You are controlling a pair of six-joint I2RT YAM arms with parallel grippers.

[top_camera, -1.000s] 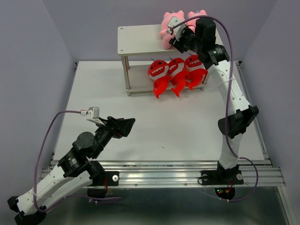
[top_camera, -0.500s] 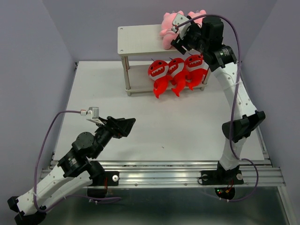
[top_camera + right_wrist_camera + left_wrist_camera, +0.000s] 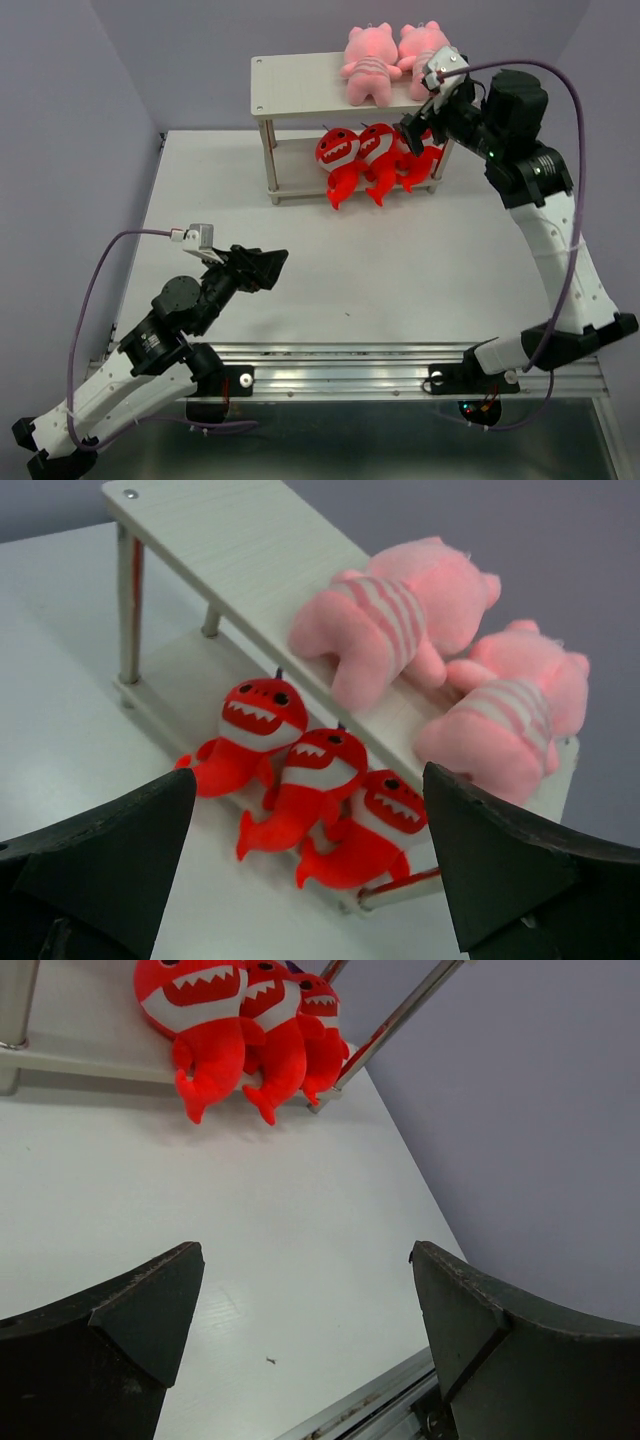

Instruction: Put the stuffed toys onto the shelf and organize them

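Fingers (image 3: 100, 860) of the right gripper (image 3: 413, 126): spread wide, released, gripping no toy. The right wrist view looks between both dark fingers onto the shelf (image 3: 300, 85) from its front right, with open space between the fingers and every toy. In the top view this gripper hangs in front of the shelf's right end, about level with the top board (image 3: 250, 555). There it covers part of the rightmost red monster.

Left gripper (image 3: 272, 268): fingers (image 3: 120, 1320) likewise spread wide, released, grasping no object. It is raised well above the left-middle part of the white table (image 3: 300, 230), pointed toward the shelf and well apart from it.

Toys: 5 counted, all on the shelf.
- 2 pink striped plush toys (image 3: 366, 66) lie on the top board at its right end, side by side and touching. Their striped bodies are turned toward the right wrist camera.
- 3 red monster plush toys (image 3: 375, 145) sit on the lower board (image 3: 300, 172), on its right half. They form 1 row, pressed shoulder to shoulder, with white toothy grins facing front. Their red legs hang over the board's front edge toward the table. I cannot tell whether the legs touch the table.

Shelf: 2 pale wooden boards on thin metal legs, standing at the far side of the table.
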